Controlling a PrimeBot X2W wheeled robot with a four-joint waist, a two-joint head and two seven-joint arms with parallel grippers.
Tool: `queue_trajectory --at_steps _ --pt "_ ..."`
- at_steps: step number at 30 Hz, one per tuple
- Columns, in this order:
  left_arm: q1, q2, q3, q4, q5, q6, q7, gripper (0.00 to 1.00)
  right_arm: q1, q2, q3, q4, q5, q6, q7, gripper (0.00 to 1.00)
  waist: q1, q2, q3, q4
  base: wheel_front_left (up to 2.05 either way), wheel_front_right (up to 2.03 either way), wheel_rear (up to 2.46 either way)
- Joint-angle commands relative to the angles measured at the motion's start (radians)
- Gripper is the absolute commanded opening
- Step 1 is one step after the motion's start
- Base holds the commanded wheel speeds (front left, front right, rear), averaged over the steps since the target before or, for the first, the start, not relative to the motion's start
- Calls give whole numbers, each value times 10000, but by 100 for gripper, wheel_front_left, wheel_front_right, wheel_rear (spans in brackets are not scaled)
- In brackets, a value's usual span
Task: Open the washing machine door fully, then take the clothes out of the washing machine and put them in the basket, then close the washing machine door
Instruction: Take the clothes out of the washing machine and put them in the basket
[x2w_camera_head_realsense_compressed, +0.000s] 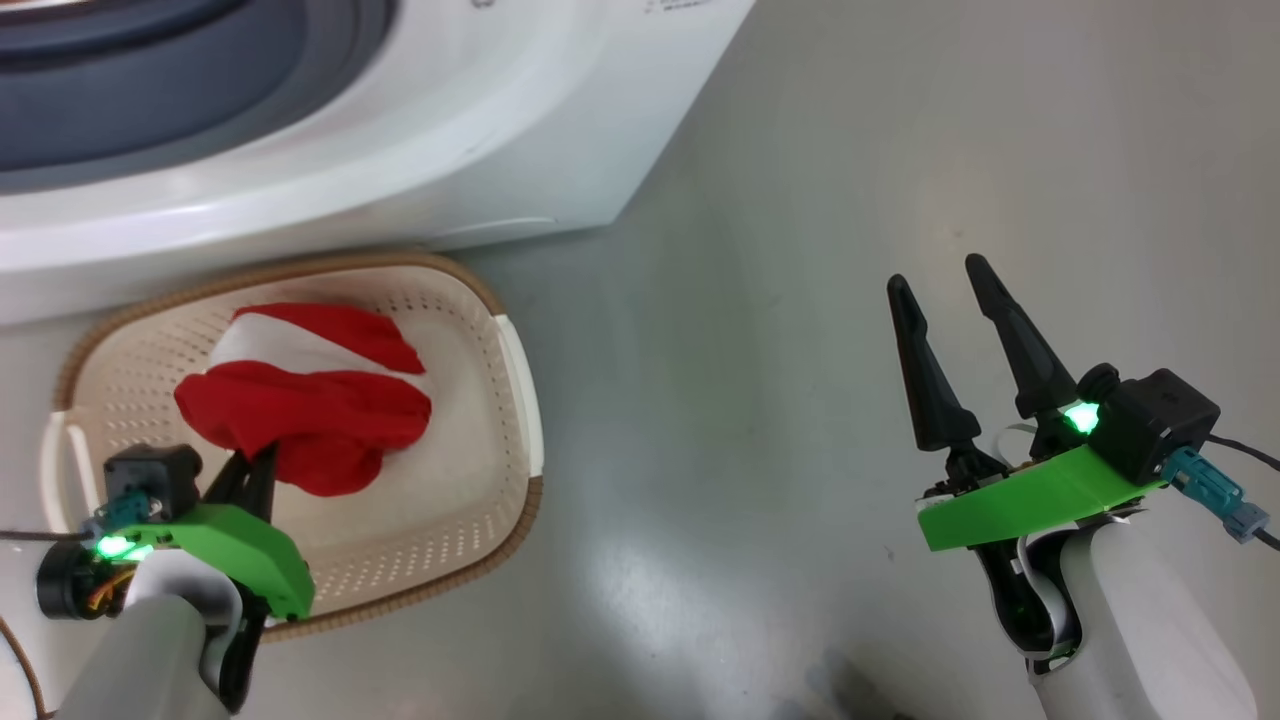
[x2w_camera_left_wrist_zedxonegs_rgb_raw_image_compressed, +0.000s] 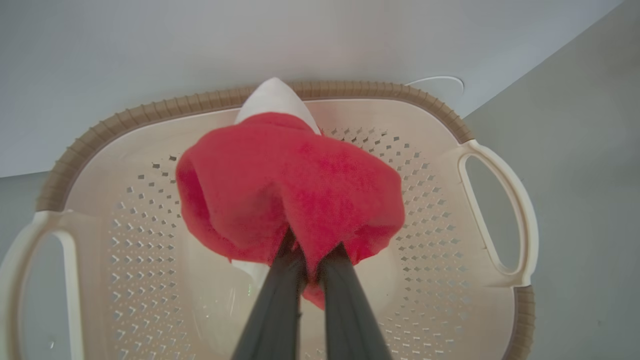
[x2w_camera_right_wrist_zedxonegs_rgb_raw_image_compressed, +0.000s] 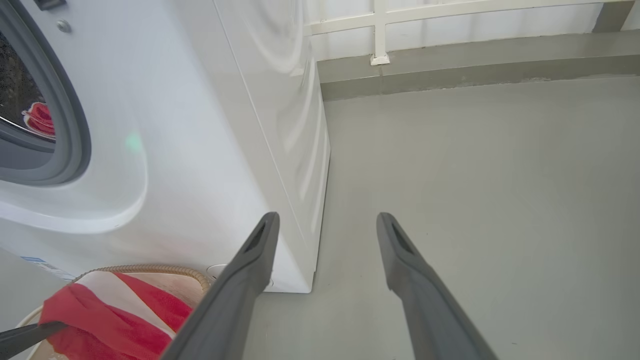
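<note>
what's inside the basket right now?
A red-and-white garment, pinched by the shut left claw. The basket floor beneath it is covered, so anything underneath is hidden.

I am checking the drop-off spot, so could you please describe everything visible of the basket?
The basket is cream plastic, rounded-rectangular, with small perforations, a brown woven-look rim and two open side handles. It sits upright on the grey floor, close in front of the washer. Inside it is a red-and-white garment, pinched by the shut left fingers.
</note>
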Motion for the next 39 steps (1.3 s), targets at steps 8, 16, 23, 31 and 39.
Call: queue_trajectory --at_steps 8,16,23,31,39 --pt "-781 661 -448 1120 -480 -55 -63 0 -161 12 361 -408 260 48 -63 100 -1 0 889 -455 0 0 0" --pt "-1553 896 -1230 2066 -928 -55 -63 0 -292 12 465 -487 363 48 -63 100 -1 0 1288 -589 0 0 0" --pt "-2031 979 -1806 2547 -1345 -55 -63 0 -335 12 506 -526 368 48 -63 100 -1 0 1458 -620 0 0 0" --pt "-2229 1010 -2319 2764 -1796 -55 -63 58 -382 12 512 -472 332 48 -63 100 -1 0 1401 -595 0 0 0" --pt "-2150 961 -2584 2736 -2296 -55 -63 100 -357 12 479 -349 234 48 -63 100 -1 0 1035 -406 0 0 0"
